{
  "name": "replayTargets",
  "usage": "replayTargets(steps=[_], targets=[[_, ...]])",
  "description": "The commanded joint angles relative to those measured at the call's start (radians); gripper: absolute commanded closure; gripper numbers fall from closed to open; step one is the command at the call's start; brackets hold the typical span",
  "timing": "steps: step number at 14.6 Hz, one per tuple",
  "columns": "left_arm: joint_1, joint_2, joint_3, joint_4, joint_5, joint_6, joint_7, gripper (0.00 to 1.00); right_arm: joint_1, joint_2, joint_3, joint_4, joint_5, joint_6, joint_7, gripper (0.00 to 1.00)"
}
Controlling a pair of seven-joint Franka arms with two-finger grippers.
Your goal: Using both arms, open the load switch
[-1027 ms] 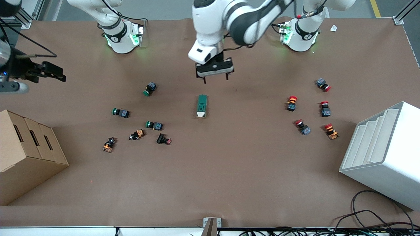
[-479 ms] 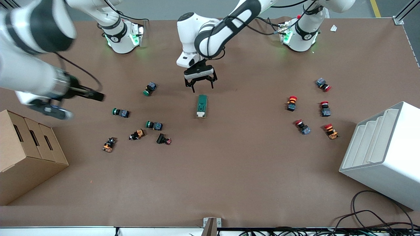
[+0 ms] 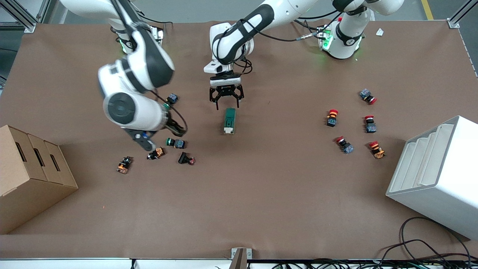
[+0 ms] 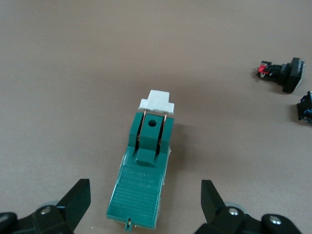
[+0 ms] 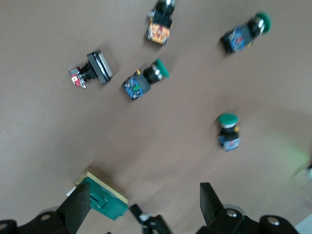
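Front view: brown table [image 3: 261, 194] carries load switch [image 3: 229, 120], cardboard box [image 3: 30, 175].

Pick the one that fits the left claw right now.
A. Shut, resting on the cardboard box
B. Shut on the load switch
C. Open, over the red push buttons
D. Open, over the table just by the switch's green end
D: the left claw is open and empty, its fingers spread either side of the load switch's green end.
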Motion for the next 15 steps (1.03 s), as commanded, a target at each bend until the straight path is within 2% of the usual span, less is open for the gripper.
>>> replayTargets(steps=[1, 4, 7, 12, 15], targets=[[-0.039, 0.020, 0.009, -0.024, 0.116, -0.045, -0.114, 0.01, 0.072, 0.114, -0.010, 0.085, 0.017, 0.020, 0.189, 0.00], [-0.062, 0.074, 0.011, -0.022, 0.194, -0.160, -0.125, 0.01, 0.130, 0.252, -0.010, 0.181, 0.017, 0.071, 0.359, 0.00], [-0.068, 0.123, 0.012, -0.018, 0.314, -0.220, -0.218, 0.01, 0.173, 0.329, -0.010, 0.188, 0.029, 0.172, 0.470, 0.00], [-0.091, 0.164, 0.014, -0.015, 0.345, -0.282, -0.240, 0.01, 0.245, 0.389, -0.010, 0.186, 0.035, 0.202, 0.539, 0.00], [-0.103, 0.167, 0.014, -0.013, 0.345, -0.285, -0.240, 0.01, 0.254, 0.393, -0.010, 0.186, 0.041, 0.191, 0.546, 0.00]])
